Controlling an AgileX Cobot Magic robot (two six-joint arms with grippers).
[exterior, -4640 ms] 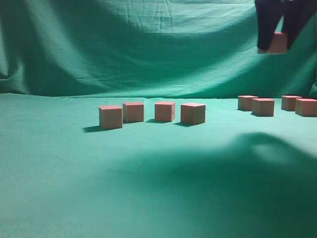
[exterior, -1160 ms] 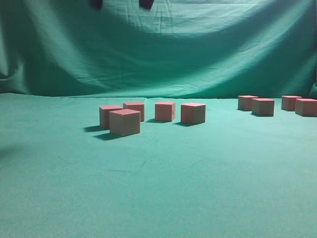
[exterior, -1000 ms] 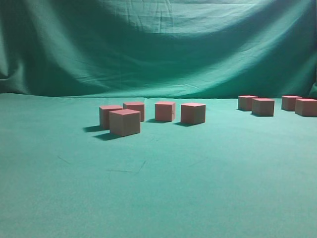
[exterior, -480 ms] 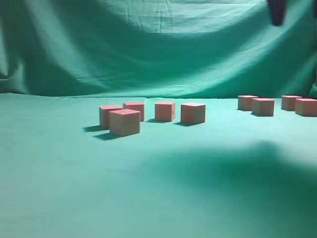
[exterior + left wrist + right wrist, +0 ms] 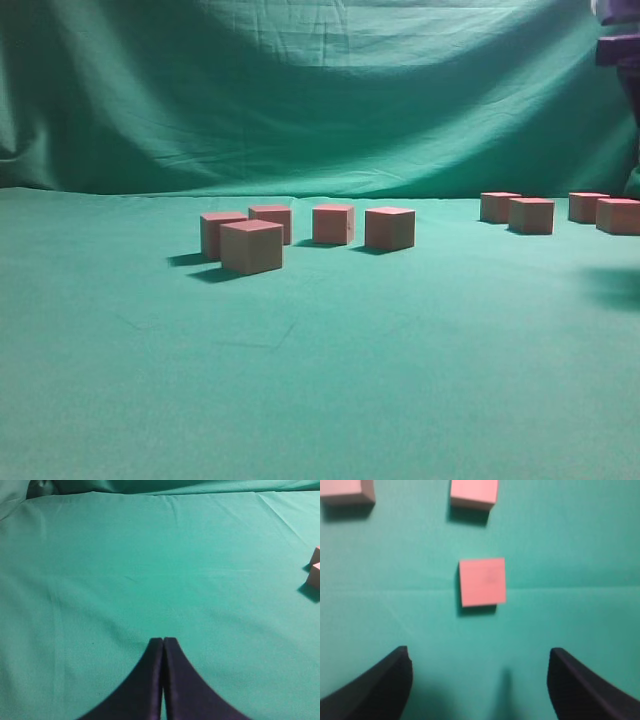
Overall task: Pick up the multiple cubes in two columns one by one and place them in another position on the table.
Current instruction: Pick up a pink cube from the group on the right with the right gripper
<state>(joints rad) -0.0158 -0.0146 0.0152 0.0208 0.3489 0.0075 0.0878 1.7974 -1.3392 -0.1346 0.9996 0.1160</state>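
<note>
Five reddish-pink cubes stand in a group left of centre on the table (image 5: 330, 380); the nearest cube (image 5: 251, 246) sits in front of the others. Several more cubes (image 5: 531, 215) stand at the far right. My right gripper (image 5: 479, 652) is open and empty, hovering above one cube (image 5: 482, 581), with two more cubes (image 5: 474, 492) beyond it. Part of the right arm (image 5: 622, 45) shows at the exterior view's top right edge. My left gripper (image 5: 163, 640) is shut and empty over bare cloth, with two cubes (image 5: 315, 574) at that view's right edge.
A draped green cloth backdrop (image 5: 320, 100) hangs behind the table. A dark shadow (image 5: 612, 285) lies on the cloth at the right, in front of the right group of cubes.
The cube held high at the right 4.6 s ago now stands at the front of the left group. In the last second the right arm came back in at the top right.
</note>
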